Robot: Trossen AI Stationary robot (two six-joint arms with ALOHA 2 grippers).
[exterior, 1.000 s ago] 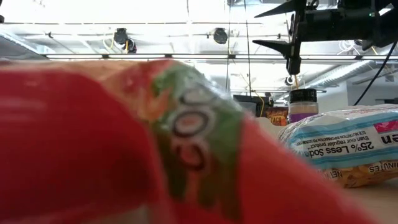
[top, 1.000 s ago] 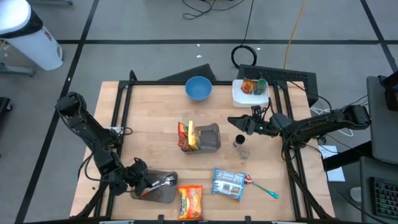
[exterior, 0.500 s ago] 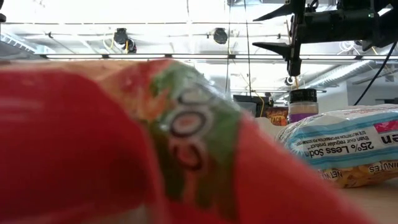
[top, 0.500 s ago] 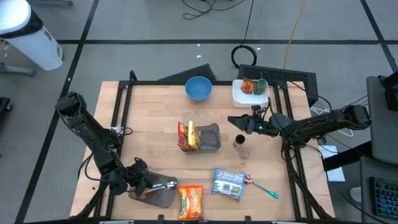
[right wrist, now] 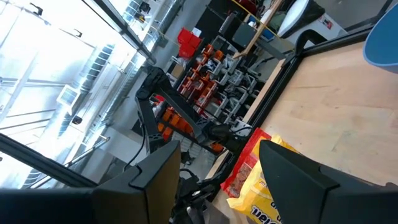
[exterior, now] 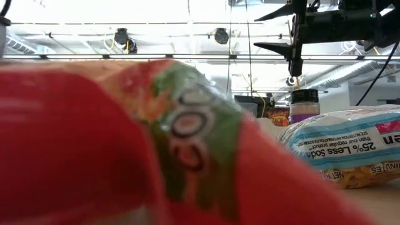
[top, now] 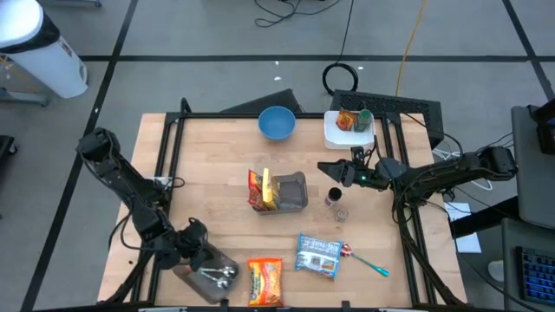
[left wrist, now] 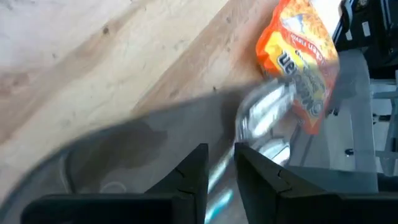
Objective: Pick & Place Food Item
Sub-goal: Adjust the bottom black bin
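High view: my left claw [top: 201, 260] has parted, seemingly dropping the spoon [top: 218, 276] into the tray [top: 186, 276]; right claw [top: 328, 171] hovers open.

A light wooden table [top: 208, 165] in a black frame carries everything. Just ahead of the left gripper [top: 192, 254] lies a grey tray [top: 208, 276], with an orange snack bag [top: 265, 282] beside it and a blue packet [top: 317, 256] beyond. Below the right gripper [top: 334, 172] stand two small jars [top: 335, 204] — a grey bin [top: 290, 191] of packets sits just past them, a blue bowl [top: 277, 123] near the far edge.
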